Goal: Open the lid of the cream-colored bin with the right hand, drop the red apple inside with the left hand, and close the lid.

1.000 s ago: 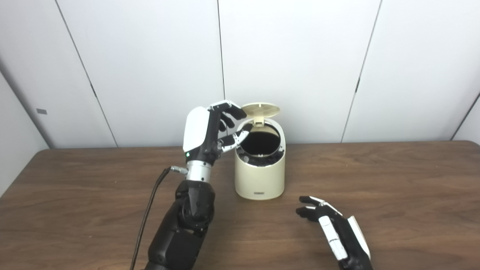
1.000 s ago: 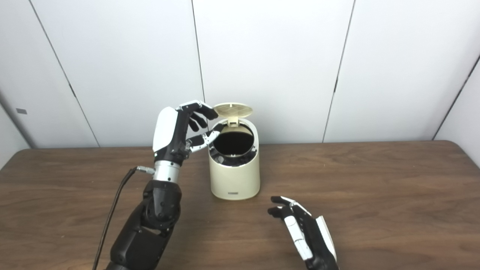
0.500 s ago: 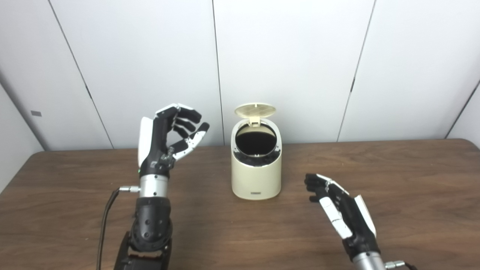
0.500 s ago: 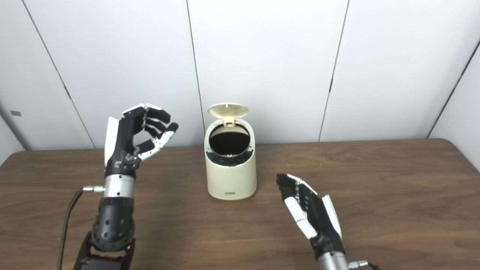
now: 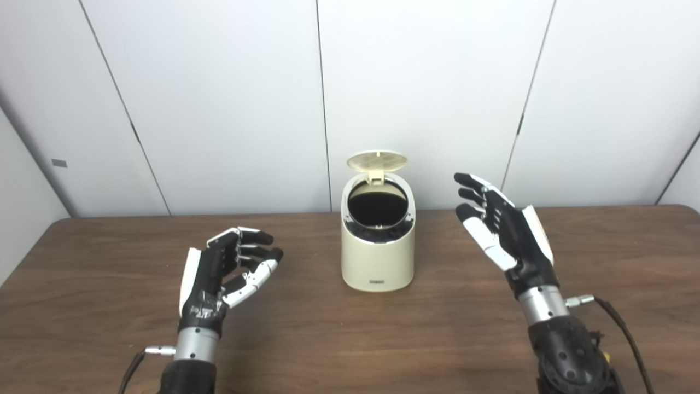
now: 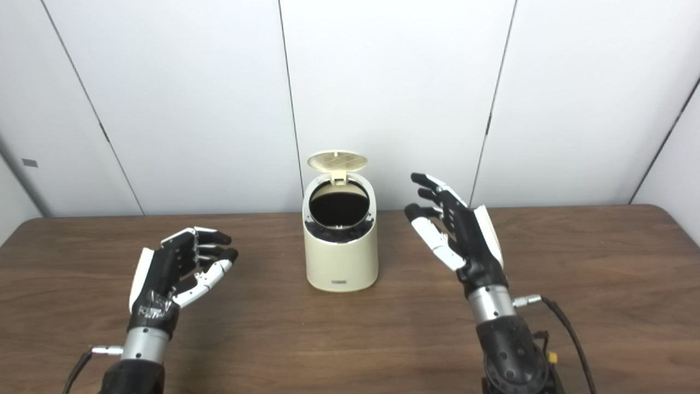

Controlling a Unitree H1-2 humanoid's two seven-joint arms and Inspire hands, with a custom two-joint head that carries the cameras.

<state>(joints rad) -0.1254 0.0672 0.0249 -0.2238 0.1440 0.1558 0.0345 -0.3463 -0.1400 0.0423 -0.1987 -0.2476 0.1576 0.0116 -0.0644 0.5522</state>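
Cream bin (image 5: 377, 257) mid-worktop (image 5: 328, 339), lid (image 5: 377, 160) up; apple not visible. Right hand (image 5: 500, 230) wide, empty, beside bin; left hand (image 5: 227, 268) curled nearly closed, empty. Lid looks light, hinged: push its front edge.

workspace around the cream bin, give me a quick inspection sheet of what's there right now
Surface: dark brown wooden table, bare apart from the bin.
Job's things: cream-coloured round plastic bin upright at centre; its hinged lid stands open; inside is dark, and no red apple shows.
Clutter: nothing seen.
Hands: left hand curled nearly closed, low over the table left of the bin; right hand open, raised right of the bin; neither touches it.
Cables: black cable at the right wrist; another at the left wrist.
Surroundings: white panelled wall.
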